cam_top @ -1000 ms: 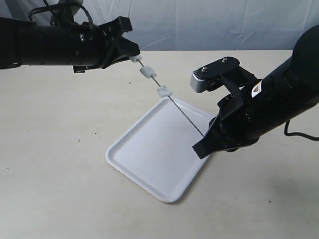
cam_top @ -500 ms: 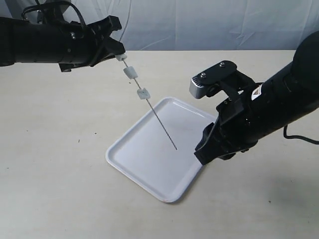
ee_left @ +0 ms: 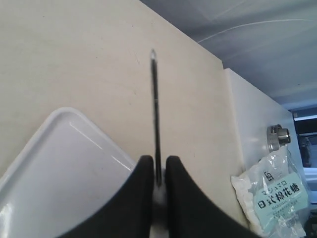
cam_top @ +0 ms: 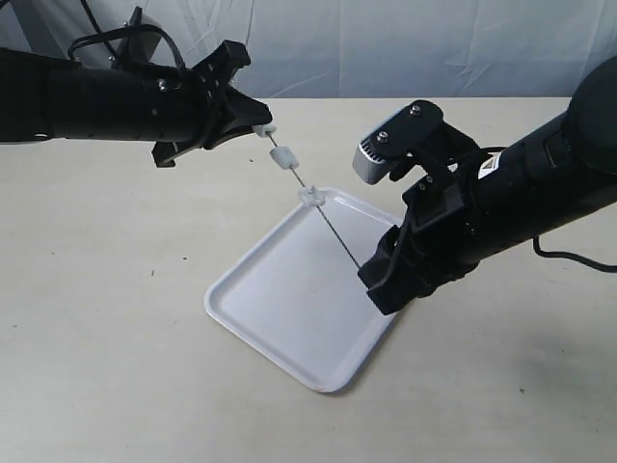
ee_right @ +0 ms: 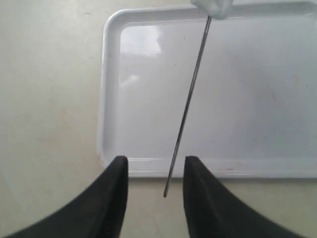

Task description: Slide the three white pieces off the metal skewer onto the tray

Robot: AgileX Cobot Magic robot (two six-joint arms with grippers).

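Note:
My left gripper [cam_top: 249, 118] is shut on the upper end of the metal skewer [cam_top: 333, 225], which slants down over the tray [cam_top: 289, 333]. Three white pieces sit on the rod: one at the fingers [cam_top: 263, 128], one below it [cam_top: 284, 158], and the lowest [cam_top: 311, 196] above the tray's far rim. The left wrist view shows the gripper [ee_left: 159, 159] clamping the skewer [ee_left: 156, 109]. My right gripper [cam_top: 378, 289] is open at the tray's right edge. In its wrist view the gripper [ee_right: 155, 163] straddles the skewer [ee_right: 190, 99] tip without touching it; the lowest piece [ee_right: 213, 7] shows at the frame edge.
A printed plastic bag [ee_left: 275, 196] lies beside a white panel with a metal knob [ee_left: 279, 136] past the table edge. The tray [ee_right: 111, 99] rests on a bare beige tabletop [cam_top: 116, 318]. A grey backdrop [cam_top: 434, 48] closes off the far side.
The left gripper swung the skewer left and steeper, then back right; its tip now sits between the right gripper's fingers. The right gripper moved left toward the tip.

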